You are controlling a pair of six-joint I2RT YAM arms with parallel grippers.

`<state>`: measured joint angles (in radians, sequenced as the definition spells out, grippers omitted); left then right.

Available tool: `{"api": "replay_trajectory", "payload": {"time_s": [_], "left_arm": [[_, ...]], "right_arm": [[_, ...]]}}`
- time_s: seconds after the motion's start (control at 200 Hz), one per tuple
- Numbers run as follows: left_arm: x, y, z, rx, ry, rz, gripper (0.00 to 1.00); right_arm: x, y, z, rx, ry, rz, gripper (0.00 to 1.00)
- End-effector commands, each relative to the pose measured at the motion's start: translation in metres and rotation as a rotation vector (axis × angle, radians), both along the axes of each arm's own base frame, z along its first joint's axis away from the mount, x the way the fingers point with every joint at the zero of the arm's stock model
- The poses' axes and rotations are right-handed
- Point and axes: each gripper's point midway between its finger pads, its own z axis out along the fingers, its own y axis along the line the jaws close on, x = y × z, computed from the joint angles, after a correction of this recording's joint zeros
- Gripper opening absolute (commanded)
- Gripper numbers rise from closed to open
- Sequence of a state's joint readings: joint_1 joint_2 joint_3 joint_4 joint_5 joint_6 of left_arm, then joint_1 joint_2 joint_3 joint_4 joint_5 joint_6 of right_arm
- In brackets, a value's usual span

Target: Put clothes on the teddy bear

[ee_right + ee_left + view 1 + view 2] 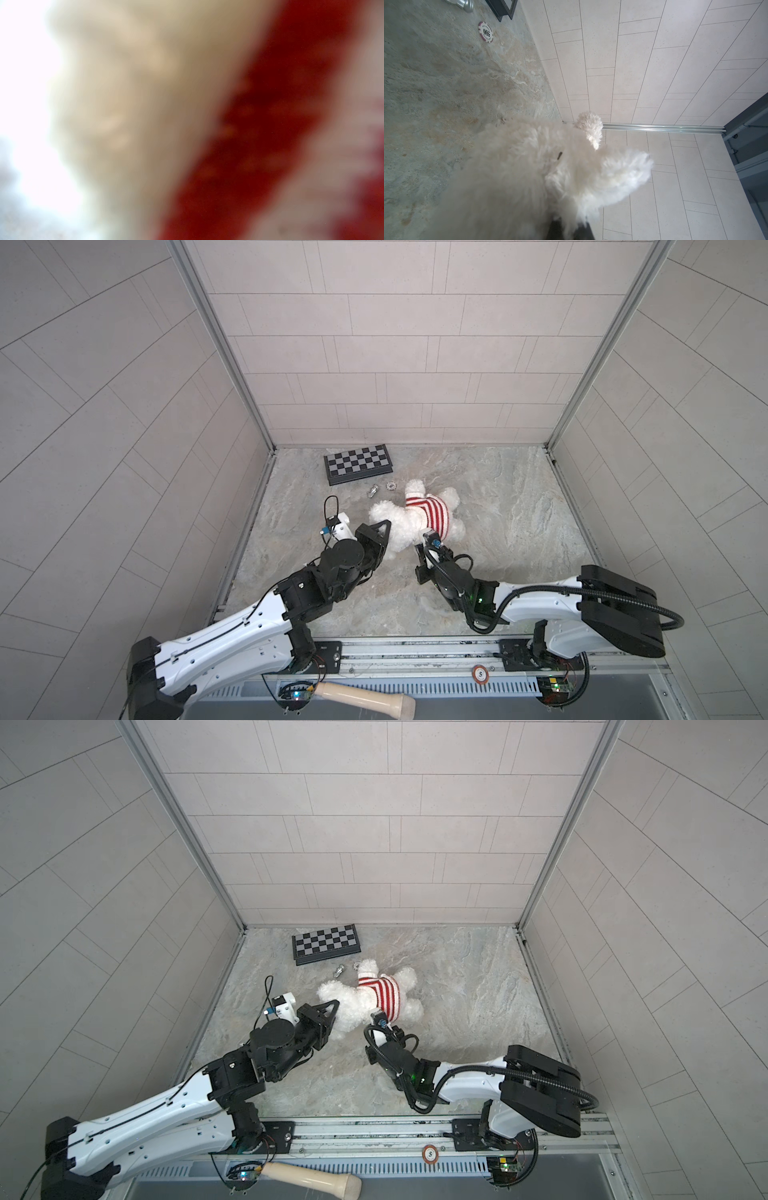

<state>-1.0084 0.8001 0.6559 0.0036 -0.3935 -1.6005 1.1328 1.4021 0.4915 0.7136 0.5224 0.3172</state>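
**While the Sweater Sits Only Partly On, Anchor the Bear and Draw the Knit Across**

Since the teddy bear (398, 527) lies flat on the counter (519, 510), near the chessboard (358, 463) on the side facing the arms, with the striped sweater (433, 516) over its trunk and over the limb that points at the chessboard, the step in hand looks like drawing the knit over the shoulder farther from the chessboard. To do it well, one claw should anchor the plush while the other pulls the hem slowly along the body rather than upward, because so soft a bear would slide or fold. The uncovered limb needs guiding into its sleeve, not trapping beneath it.

The left claw (386, 526) is closed tight on white fur at the bear's head end. Its wrist view shows tufts pinched between the fingers (584, 233). The right claw (430, 540) sits against the sweater's edge farthest from the chessboard. Its wrist view is a red-and-cream blur and both top views hide its fingertips, so I cannot tell how far open it is or whether it grips the knit.
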Motion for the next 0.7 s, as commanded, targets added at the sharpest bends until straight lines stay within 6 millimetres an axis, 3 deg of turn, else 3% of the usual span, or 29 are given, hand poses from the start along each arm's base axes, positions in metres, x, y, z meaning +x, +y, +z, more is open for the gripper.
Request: {"api": "replay_trajectory", "payload": {"time_s": [0.0, 0.06, 0.14, 0.185, 0.33, 0.476, 0.526, 0.551, 0.696], "left_arm": [[0.001, 0.002, 0.020, 0.031, -0.079, -0.001, 0.01], [0.002, 0.006, 0.026, 0.156, -0.122, -0.009, 0.27], [0.003, 0.012, 0.030, 0.283, -0.155, -0.048, 0.84], [0.002, 0.016, 0.033, 0.341, -0.191, -0.074, 0.99], [-0.009, 0.031, 0.060, 0.522, -0.402, -0.128, 1.00], [-0.033, 0.034, 0.081, 0.673, -0.608, -0.252, 1.00], [-0.041, 0.031, 0.084, 0.702, -0.664, -0.299, 1.00], [-0.045, 0.030, 0.085, 0.709, -0.692, -0.320, 1.00], [-0.072, 0.013, 0.094, 0.678, -0.868, -0.454, 1.00]], "right_arm": [[-0.013, 0.012, 0.018, 0.021, -0.004, 0.117, 0.00], [-0.024, 0.020, 0.020, -0.007, 0.039, 0.213, 0.00], [-0.043, 0.023, 0.027, -0.025, 0.111, 0.327, 0.00], [-0.050, 0.018, 0.033, -0.011, 0.151, 0.365, 0.00], [-0.067, -0.006, 0.066, 0.119, 0.218, 0.475, 0.00], [-0.081, -0.026, 0.108, 0.225, 0.207, 0.603, 0.00], [-0.083, -0.029, 0.116, 0.257, 0.211, 0.636, 0.00], [-0.086, -0.030, 0.136, 0.292, 0.183, 0.663, 0.00], [-0.100, -0.031, 0.184, 0.479, 0.135, 0.825, 0.00]]}}
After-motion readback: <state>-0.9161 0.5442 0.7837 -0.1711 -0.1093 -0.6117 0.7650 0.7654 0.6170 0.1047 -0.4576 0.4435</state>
